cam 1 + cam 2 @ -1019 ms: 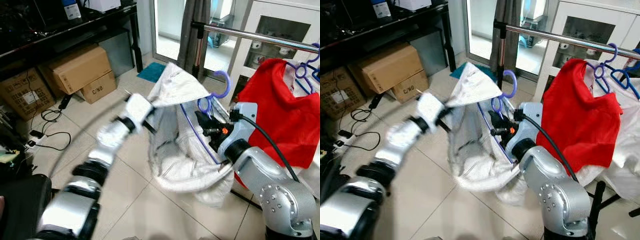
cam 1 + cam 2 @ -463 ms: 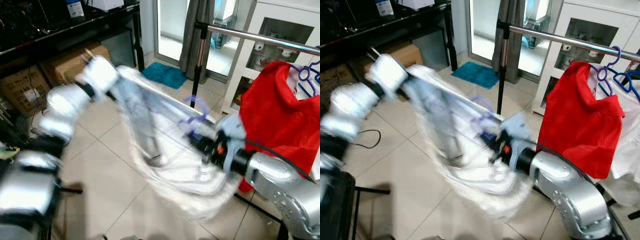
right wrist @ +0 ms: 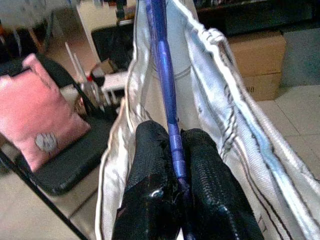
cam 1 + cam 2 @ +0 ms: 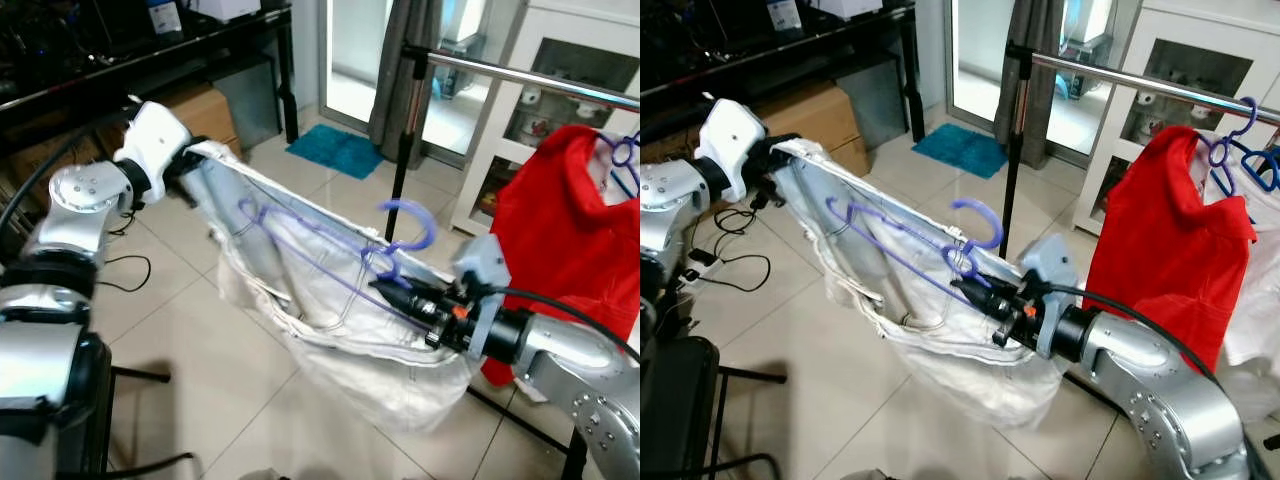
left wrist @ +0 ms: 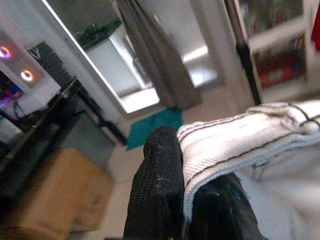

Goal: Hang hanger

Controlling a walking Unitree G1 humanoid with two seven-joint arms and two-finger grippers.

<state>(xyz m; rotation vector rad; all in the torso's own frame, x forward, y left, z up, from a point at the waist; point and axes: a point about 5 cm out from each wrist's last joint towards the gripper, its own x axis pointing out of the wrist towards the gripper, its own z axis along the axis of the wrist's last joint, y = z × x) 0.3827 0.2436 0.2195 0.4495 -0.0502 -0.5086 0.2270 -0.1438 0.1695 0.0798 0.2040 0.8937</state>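
Note:
A purple plastic hanger (image 4: 412, 216) sits inside a white garment (image 4: 330, 320) that is stretched out low above the floor. My right gripper (image 4: 397, 291) is shut on the hanger's arm just below the hook; the right wrist view shows the hanger (image 3: 162, 65) pinched between my right gripper's (image 3: 177, 170) two pads. My left gripper (image 4: 186, 166), far to the left, is shut on the garment's edge, and in the left wrist view the white hem (image 5: 235, 140) runs out from my left gripper (image 5: 187, 200). The metal rail (image 4: 520, 75) crosses above at the right, well above the hook.
A red garment (image 4: 560, 230) hangs on the rail from another purple hanger. The rack's upright pole (image 4: 404, 150) stands behind the white garment. Cardboard boxes (image 4: 205, 105) sit under a black bench, a teal mat (image 4: 345, 152) lies by the glass door, and a white cabinet (image 4: 560, 60) stands behind.
My left gripper has swung left, pulling the garment's edge out and stretching it wide. My right gripper has stayed at about the same height with the hanger, and the hook is still below the rail.

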